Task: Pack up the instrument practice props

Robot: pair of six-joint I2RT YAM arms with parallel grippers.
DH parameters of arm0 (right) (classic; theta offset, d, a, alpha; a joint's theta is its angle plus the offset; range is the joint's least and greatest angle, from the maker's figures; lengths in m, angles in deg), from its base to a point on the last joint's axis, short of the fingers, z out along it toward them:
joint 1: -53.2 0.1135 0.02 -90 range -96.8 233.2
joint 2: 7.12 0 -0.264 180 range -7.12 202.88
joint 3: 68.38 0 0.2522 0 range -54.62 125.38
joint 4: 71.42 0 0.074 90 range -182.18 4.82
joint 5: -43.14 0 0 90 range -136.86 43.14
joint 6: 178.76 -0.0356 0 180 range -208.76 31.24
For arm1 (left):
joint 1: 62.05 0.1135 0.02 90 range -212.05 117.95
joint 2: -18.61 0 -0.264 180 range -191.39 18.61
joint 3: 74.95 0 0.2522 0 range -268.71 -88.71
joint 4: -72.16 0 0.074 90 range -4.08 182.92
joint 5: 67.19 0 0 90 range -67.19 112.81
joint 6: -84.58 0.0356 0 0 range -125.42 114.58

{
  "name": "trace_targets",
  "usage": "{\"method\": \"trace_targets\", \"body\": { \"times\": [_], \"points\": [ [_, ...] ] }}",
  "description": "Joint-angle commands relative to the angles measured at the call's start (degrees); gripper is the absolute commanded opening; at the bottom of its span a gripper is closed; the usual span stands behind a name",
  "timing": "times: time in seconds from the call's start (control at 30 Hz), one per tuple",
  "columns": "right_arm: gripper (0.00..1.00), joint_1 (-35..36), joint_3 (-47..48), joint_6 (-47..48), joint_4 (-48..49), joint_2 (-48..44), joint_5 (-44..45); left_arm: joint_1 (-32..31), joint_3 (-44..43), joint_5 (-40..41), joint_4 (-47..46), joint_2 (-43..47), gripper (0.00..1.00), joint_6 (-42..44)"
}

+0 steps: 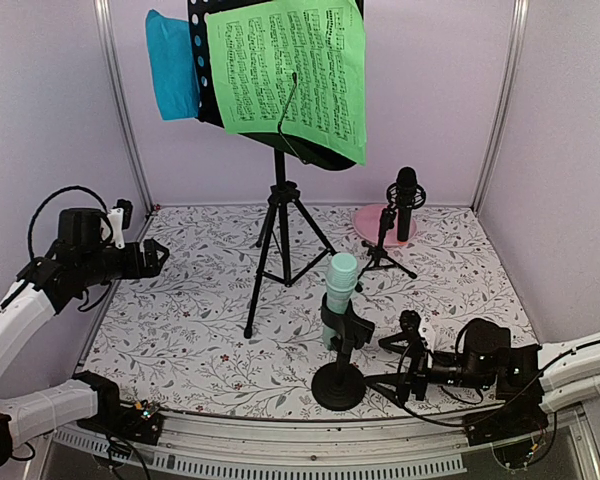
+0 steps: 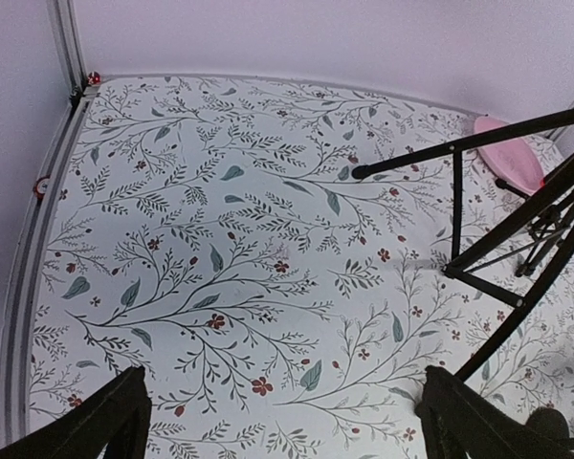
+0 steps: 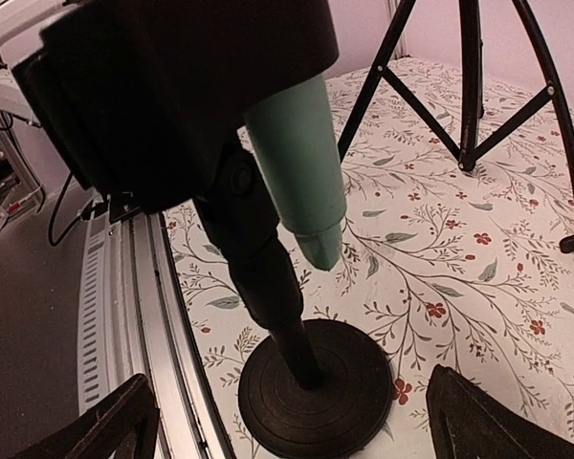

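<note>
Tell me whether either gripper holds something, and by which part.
Nothing is held. The left gripper is open over the table; the right gripper is open, facing the mint-green microphone's stand.

Lab test booth — plain walls (image 1: 40,100), railed table (image 1: 200,330)

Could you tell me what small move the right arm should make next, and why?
Probably ease the open right claw forward around the mint-green microphone; it sits in its round-based stand just ahead of the claw, which holds nothing.

The music rack (image 1: 280,190) stood mid-table, 1 sheet (image 1: 285,65) on its face, another sheet (image 1: 173,65) at its left edge. The near microphone (image 1: 341,285) sat in its stand (image 1: 339,385) before it, and the far microphone (image 1: 407,200) stood to the right, before the plate (image 1: 370,220).
</note>
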Motion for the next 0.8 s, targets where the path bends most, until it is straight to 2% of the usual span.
{"method": "trace_targets", "body": {
  "times": [0.0, 0.13, 0.5, 0.77],
  "points": [
    [0.98, 2.05, -1.3, 1.55, 9.2, 3.95, 3.75, -0.62, 1.16, -1.26, -1.77, 0.74, 0.99, 1.2],
    [0.88, 3.08, -2.14, 1.59, 14.66, 8.47, 4.57, -0.74, 1.28, -1.15, -1.86, 0.58, 0.99, 1.27],
    [0.74, 3.93, -2.85, 0.61, 31.22, 23.43, 3.72, -2.17, 1.44, -0.84, -1.86, 0.57, 0.98, 1.2],
    [0.72, 3.94, -0.49, 1.22, 34.22, 29.87, 0.31, -2.55, 1.54, -2.59, -2.4, 0.42, 0.98, 1.8]
  ]
}}
